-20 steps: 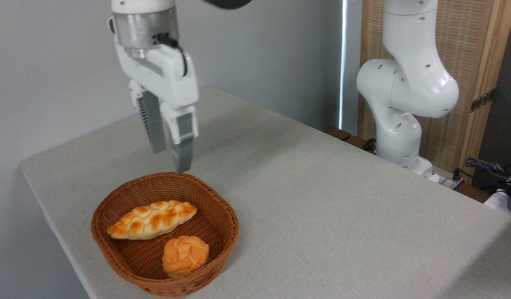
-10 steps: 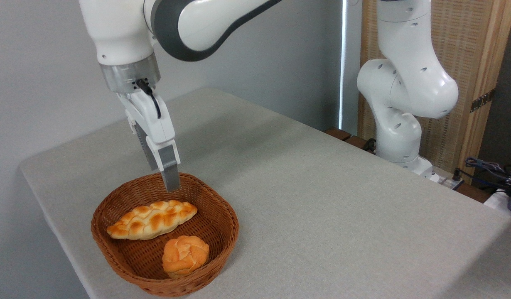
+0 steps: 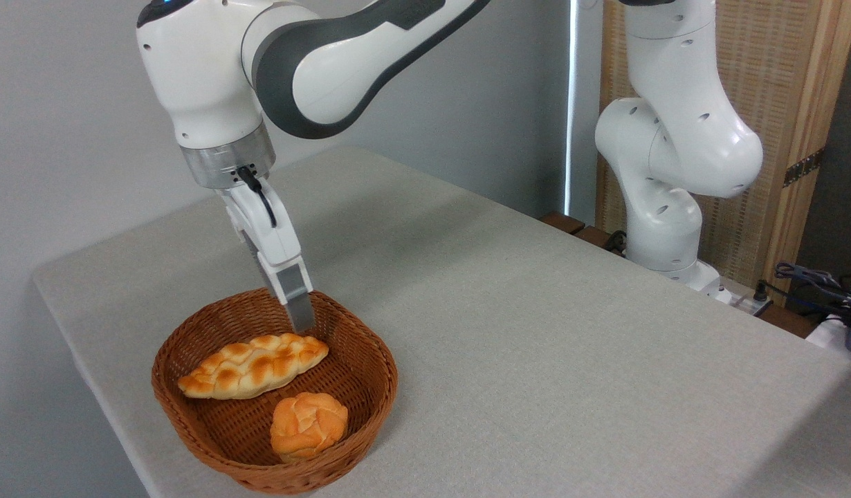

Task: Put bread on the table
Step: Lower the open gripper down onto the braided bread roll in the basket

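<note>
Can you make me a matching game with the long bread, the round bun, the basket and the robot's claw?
Things:
1. braided loaf
2. round bun
3. basket
4. gripper

Where:
A. sits on the grey table, holding both breads
B. at the basket's near edge, closest to the camera
C. above the right end of the loaf, pointing down
D. lies across the middle of the basket

Pairs: 1-D, 2-B, 3-A, 4-C
</note>
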